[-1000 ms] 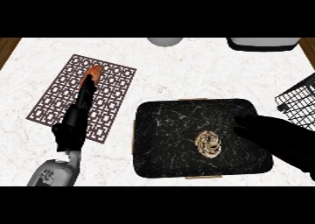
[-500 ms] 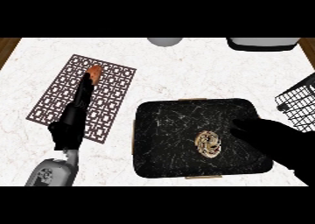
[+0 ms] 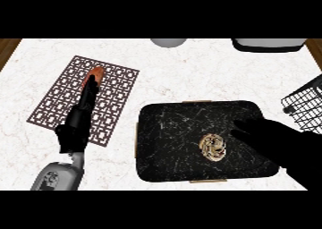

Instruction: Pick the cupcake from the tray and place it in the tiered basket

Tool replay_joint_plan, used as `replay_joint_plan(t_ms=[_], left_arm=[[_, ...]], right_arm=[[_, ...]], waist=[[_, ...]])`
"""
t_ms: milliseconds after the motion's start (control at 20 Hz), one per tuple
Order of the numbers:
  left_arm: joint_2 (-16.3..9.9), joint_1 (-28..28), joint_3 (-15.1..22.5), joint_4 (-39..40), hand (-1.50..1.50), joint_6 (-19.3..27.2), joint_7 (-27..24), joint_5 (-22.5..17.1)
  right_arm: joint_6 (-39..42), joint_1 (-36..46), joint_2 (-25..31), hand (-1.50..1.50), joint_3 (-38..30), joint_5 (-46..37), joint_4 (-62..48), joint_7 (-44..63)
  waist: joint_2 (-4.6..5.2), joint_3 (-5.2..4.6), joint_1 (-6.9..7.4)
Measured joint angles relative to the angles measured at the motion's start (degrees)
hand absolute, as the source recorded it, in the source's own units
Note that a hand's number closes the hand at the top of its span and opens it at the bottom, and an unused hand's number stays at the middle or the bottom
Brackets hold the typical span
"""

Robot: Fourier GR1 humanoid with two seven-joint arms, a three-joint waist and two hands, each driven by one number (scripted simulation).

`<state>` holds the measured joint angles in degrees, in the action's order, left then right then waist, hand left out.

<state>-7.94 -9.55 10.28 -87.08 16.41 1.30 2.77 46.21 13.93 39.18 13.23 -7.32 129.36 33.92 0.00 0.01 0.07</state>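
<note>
white marbled bench [image 3: 190, 71] carrying everything. cupcake [image 3: 213, 146] sitting untouched near centre of the dark tray [image 3: 163, 134]. right robot hand [image 3: 282, 143] hovering at 3 o'clock, fingers relaxed, holding nothing. tiered basket [image 3: 312, 105] waiting at 2 o'clock. grasp, lift, placing all remaining.

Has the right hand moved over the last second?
Yes. The right hand has crept left over the black tray, closing on the cupcake, which it does not yet touch.

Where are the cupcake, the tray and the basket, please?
cupcake [image 3: 213, 147], head view, middle of its swirled top.
tray [image 3: 170, 134], head view, bare dark surface at its left.
basket [image 3: 312, 105], head view, its wire wall.
</note>
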Motion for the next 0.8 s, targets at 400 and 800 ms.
replay_joint_plan(t_ms=[400,800], left_arm=[[0.62,-0.37,-0.58,-1.29,0.0,-1.14,2.13,1.45],[1.59,2.04,-0.88,-4.15,0.0,-1.97,3.05,2.47]], right_arm=[[0.34,-0.59,-3.49,-1.5,3.54,-15.24,-1.8,-9.82],[-2.66,-2.77,-6.56,-1.5,3.08,-25.95,-7.79,-15.63]], waist=[[0.0,0.01,0.05],[-0.01,0.0,0.04]])
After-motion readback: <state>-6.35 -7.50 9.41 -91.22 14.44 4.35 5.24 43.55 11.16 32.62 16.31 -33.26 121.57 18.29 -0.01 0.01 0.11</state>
